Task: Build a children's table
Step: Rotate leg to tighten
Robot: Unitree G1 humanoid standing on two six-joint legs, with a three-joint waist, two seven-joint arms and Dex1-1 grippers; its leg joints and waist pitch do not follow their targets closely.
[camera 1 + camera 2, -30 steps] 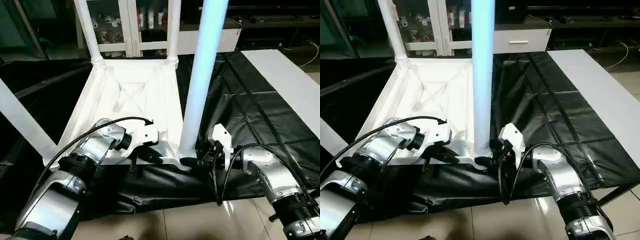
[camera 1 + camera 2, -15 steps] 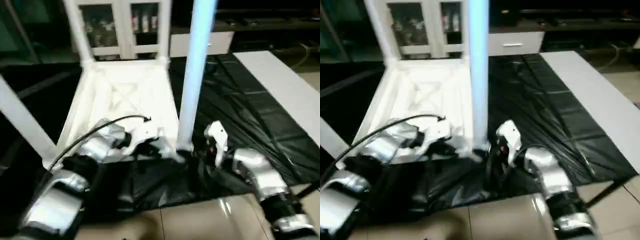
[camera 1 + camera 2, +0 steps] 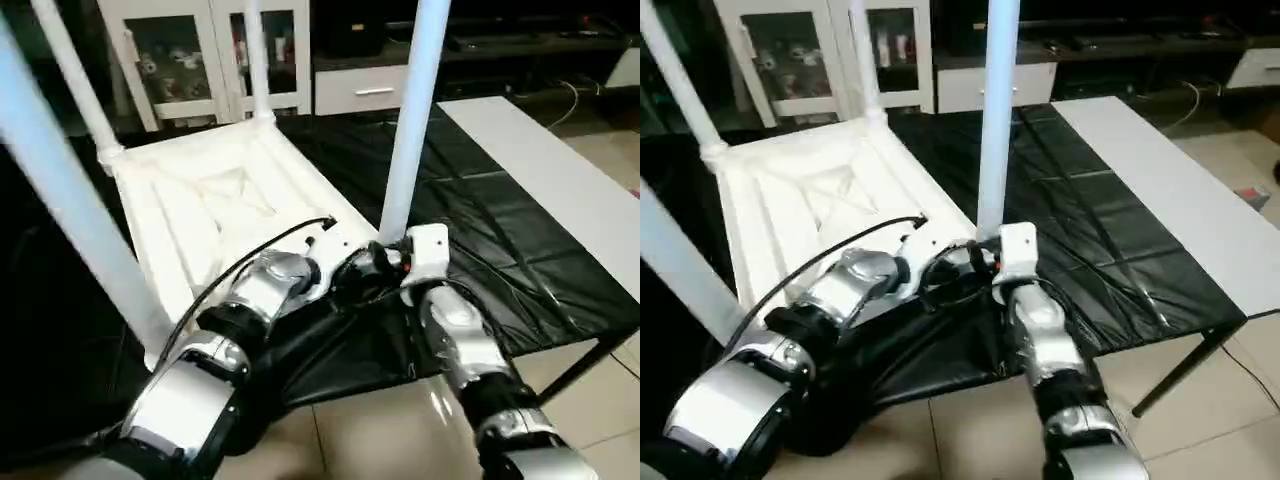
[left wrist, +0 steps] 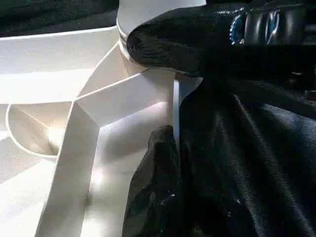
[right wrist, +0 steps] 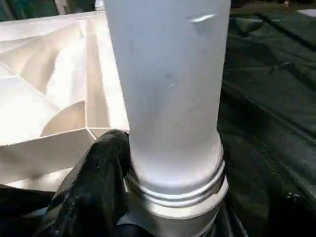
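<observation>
The white tabletop (image 3: 200,200) lies upside down on the black cover, ribs up. Legs stand in its corner sockets: two far ones (image 3: 75,85) (image 3: 255,60), a near left one (image 3: 60,190) and a near right one (image 3: 405,140). Both grippers meet at the near right corner. My right gripper (image 3: 385,260) is shut on the base of the near right leg (image 5: 168,89), with one black finger (image 5: 96,187) pressed against it. My left gripper (image 3: 345,270) is shut on the tabletop's rim (image 4: 175,108) beside that socket, its finger (image 4: 155,187) inside the rim wall.
The black cover (image 3: 480,230) droops over the work surface's front edge above the tiled floor (image 3: 380,430). A white board (image 3: 540,160) lies along the right side. A white glass-door cabinet (image 3: 190,50) stands behind.
The camera has swung, so the whole scene has shifted. My left gripper has stayed shut on the near rim beside the corner socket and now sits right beside the right gripper.
</observation>
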